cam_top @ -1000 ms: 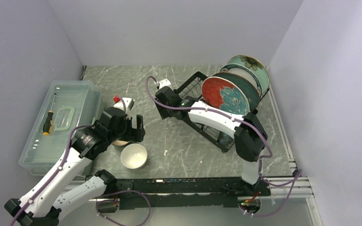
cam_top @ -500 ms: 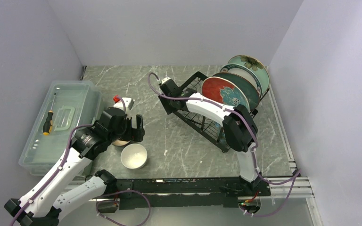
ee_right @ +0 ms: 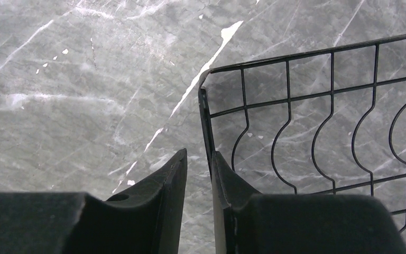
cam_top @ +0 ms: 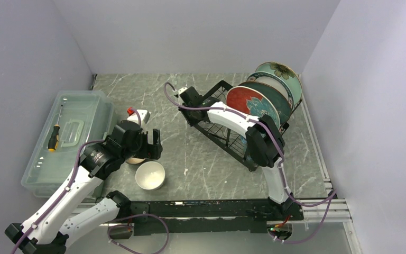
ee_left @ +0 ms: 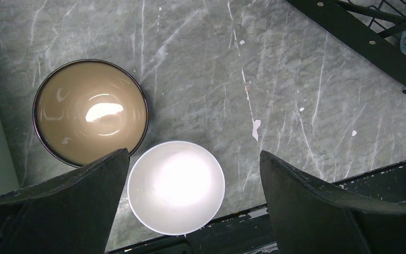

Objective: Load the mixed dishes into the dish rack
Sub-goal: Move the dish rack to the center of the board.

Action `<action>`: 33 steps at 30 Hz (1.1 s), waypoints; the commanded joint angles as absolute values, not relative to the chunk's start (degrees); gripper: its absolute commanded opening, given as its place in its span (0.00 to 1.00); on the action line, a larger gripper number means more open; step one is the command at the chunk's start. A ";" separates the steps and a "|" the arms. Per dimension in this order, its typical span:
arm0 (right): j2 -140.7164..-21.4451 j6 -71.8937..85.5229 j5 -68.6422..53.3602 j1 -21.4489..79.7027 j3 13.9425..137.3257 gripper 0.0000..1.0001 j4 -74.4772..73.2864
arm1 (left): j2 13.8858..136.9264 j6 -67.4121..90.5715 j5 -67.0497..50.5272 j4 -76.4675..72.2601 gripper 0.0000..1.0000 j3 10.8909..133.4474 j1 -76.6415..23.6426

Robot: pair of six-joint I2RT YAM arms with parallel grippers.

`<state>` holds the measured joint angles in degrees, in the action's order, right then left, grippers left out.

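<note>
**Q:** Top view?
**A:** Plates (cam_top: 254, 103) stand in the dish rack (cam_top: 227, 140); the white bowl (cam_top: 149, 175) waits left of it on the worktop (cam_top: 190, 159).

**Q:** Left wrist?
**A:** Left tool (ee_left: 193, 159) wide open, empty; brown bowl (ee_left: 90, 111) likewise unloaded.

**Q:** Right wrist?
**A:** Right tool (ee_right: 198, 156) nearly closed on the dish rack's corner wire.

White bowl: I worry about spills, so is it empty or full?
Empty. The left wrist view looks straight down into the white bowl, showing only its bare, shiny inside.
</note>
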<state>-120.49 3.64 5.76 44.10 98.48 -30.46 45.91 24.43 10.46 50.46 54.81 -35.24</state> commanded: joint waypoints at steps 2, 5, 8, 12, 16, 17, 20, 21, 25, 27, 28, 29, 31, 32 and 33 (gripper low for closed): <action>-121.61 1.53 2.66 44.30 100.47 0.23 -30.53 | 45.79 23.73 11.85 49.20 0.99 54.93 -35.42; -121.49 1.32 1.25 44.30 99.48 0.21 -29.99 | 45.79 23.82 12.04 49.22 0.99 54.91 -35.42; -120.36 1.44 -0.30 44.38 97.58 0.21 -28.93 | 45.93 23.82 12.25 49.28 0.99 54.93 -35.42; -117.60 2.33 -4.08 44.66 93.47 0.23 -24.97 | 46.15 23.82 12.41 49.37 0.99 55.01 -35.42; -117.47 2.23 -4.93 45.91 93.07 0.24 -24.55 | 46.15 23.90 12.67 49.43 0.99 55.02 -35.40; -117.58 2.28 -4.99 46.34 93.01 0.24 -24.53 | 46.14 23.95 12.83 49.42 0.99 55.09 -35.42; -117.08 2.33 -5.54 47.48 91.60 0.24 -22.99 | 45.82 24.12 13.37 49.65 0.99 55.10 -35.42; -116.81 2.36 -5.72 48.01 91.06 0.24 -22.53 | 45.68 24.17 13.56 49.60 0.99 55.11 -35.42; -116.34 2.06 -5.01 49.84 90.52 0.24 -22.42 | 45.31 24.42 14.32 49.74 0.99 55.10 -35.42; -115.96 1.71 -4.68 50.91 90.61 0.24 -22.70 | 45.34 24.58 14.93 49.94 0.99 55.18 -35.42; -115.75 1.67 -4.58 51.40 90.61 0.24 -22.80 | 45.35 24.79 15.30 50.11 0.99 55.26 -35.42; -115.49 1.59 -4.57 51.88 90.57 0.24 -22.83 | 45.44 24.97 15.71 50.25 0.99 55.28 -35.40; -114.88 1.50 -4.34 52.83 90.25 0.25 -22.90 | 45.36 25.32 16.57 50.64 0.99 55.45 -35.40; -114.61 1.43 -4.25 53.29 90.10 0.25 -23.12 | 45.23 25.43 16.81 50.78 0.99 55.54 -35.42; -114.28 1.41 -4.16 53.77 89.81 0.26 -23.30 | 44.87 25.55 17.12 50.80 0.99 55.50 -35.42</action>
